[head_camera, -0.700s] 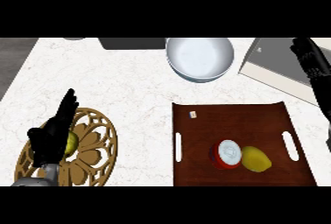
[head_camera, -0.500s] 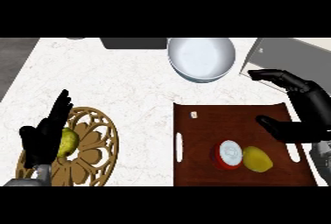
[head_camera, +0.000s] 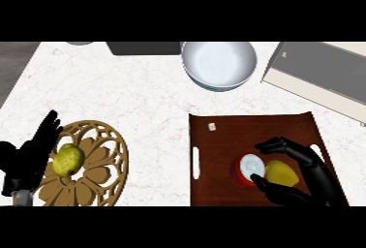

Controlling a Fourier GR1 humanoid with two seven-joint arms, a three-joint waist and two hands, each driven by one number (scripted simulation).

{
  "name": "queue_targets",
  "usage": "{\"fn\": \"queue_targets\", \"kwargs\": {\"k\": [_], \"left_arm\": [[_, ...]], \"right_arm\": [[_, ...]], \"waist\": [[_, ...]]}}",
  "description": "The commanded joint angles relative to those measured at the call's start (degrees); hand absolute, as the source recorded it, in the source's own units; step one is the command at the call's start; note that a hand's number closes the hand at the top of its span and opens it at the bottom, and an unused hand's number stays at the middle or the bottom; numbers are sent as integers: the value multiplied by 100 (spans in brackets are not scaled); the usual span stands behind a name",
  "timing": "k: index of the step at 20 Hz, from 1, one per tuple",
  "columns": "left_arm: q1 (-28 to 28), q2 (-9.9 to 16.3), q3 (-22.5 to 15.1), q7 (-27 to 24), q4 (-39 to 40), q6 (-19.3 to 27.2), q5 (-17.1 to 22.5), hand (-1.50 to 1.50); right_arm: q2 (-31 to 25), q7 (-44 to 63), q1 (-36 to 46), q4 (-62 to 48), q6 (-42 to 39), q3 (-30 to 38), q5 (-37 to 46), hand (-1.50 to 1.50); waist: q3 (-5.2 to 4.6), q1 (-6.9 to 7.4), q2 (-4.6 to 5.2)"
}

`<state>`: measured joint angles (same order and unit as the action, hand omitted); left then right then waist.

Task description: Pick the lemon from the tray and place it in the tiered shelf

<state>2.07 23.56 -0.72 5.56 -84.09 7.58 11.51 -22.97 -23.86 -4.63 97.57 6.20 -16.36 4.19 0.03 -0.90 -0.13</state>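
Observation:
A yellow lemon (head_camera: 281, 173) lies near the front right of the dark brown tray (head_camera: 221, 145), beside a red can with a white lid (head_camera: 250, 169). My right hand (head_camera: 304, 170) has come down round the lemon, its fingers arched over the far side and the thumb below it near the can; the fingers are spread and do not clasp the fruit. The pale tiered shelf (head_camera: 318, 72) stands at the back right. My left hand (head_camera: 27, 160) rests open at the left edge, fingers up.
A wooden openwork trivet (head_camera: 97, 167) at front left carries a yellow-green fruit (head_camera: 68, 160). A white bowl (head_camera: 219, 64) stands behind the tray. A dark object (head_camera: 144, 47) sits at the counter's back edge. A small white tag (head_camera: 212, 127) lies on the tray.
My right hand has swung from the back right, near the shelf, down onto the tray and now brackets the lemon. The left hand shifted slightly leftward.

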Motion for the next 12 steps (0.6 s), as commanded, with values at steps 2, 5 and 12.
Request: {"fn": "queue_targets", "kwargs": {"k": [2, 5, 12], "left_arm": [[-86, 144, 281, -198, 445, -541, 218, 0], [291, 147, 309, -241, 136, -565, 258, 0], [279, 166, 380, -196, 15, -511, 221, 0]], "right_arm": [[-109, -849, -1258, 386, -66, -510, 459, -150], [-659, -546, -1716, 958, 441, 99, 851, -150], [-1656, 1224, -2330, 2245, 611, 449, 2444, -150]], "waist": [[-4, 18, 3], [-10, -14, -16], [-25, -12, -34]]}}
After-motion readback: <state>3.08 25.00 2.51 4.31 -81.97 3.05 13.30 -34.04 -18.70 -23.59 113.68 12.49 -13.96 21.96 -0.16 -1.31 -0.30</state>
